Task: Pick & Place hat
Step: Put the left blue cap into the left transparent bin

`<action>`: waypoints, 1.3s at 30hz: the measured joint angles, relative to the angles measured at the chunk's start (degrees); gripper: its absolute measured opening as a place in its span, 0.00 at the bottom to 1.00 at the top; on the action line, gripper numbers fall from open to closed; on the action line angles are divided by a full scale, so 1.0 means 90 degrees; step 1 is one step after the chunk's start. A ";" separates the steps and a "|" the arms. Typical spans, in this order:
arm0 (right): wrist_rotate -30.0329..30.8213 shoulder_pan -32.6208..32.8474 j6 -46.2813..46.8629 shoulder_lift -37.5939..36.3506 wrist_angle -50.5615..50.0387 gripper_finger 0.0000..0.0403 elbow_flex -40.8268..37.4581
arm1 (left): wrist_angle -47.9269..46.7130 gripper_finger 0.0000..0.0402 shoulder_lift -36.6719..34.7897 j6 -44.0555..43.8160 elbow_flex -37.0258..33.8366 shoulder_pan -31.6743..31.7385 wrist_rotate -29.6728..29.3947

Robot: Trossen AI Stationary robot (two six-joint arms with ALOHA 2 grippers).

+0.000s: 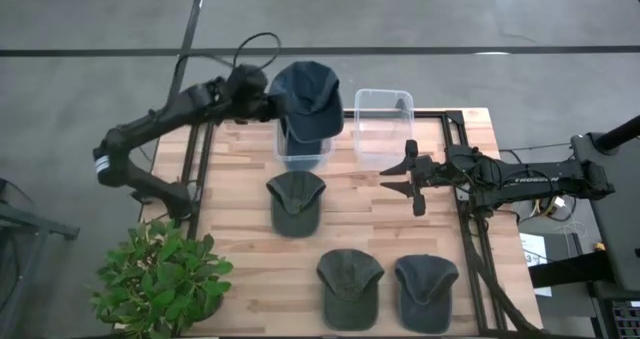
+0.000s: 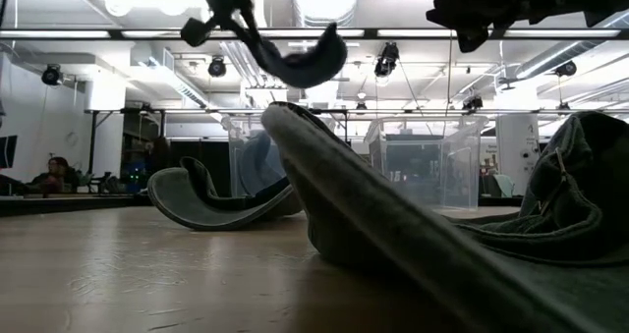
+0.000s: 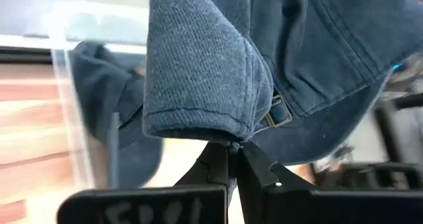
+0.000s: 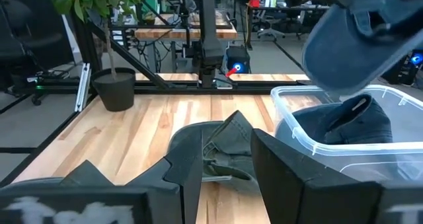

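Over the left clear bin [image 1: 302, 151] the left gripper [image 1: 270, 103] is clamped on a blue hat [image 1: 308, 99], held above the rim; not released. Right wrist view shows another dark hat [image 4: 350, 125] already inside that bin; high view partly hides it. Two green hats [image 1: 296, 201] and a blue one left on the table [image 1: 240, 209]; second bin [image 1: 382, 129] looks empty. Right gripper [image 1: 410, 178] waits mid-table, fingers apart.

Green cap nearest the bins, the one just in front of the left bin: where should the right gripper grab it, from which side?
Likely the brim edge. The green cap lies flat, brim pointing away from the bins, and the low view shows its brim curling off the table. The right gripper, open, could come from above and pinch that thin edge rather than the soft crown.
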 joint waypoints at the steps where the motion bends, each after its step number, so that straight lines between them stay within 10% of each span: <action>1: -0.0002 0.0000 0.0027 0.0000 0.0000 0.31 0.0000 | -0.0186 0.02 0.0146 0.0102 0.0133 0.0117 0.0152; 13: -0.0010 0.0000 0.0140 0.0000 -0.0012 0.33 0.0000 | -0.1052 0.02 0.0891 0.0722 0.0482 0.1333 0.1395; 39: -0.0005 0.0000 0.0379 0.0000 -0.0027 0.32 0.0002 | -0.1251 0.06 0.2024 0.0980 0.0472 0.1343 0.1727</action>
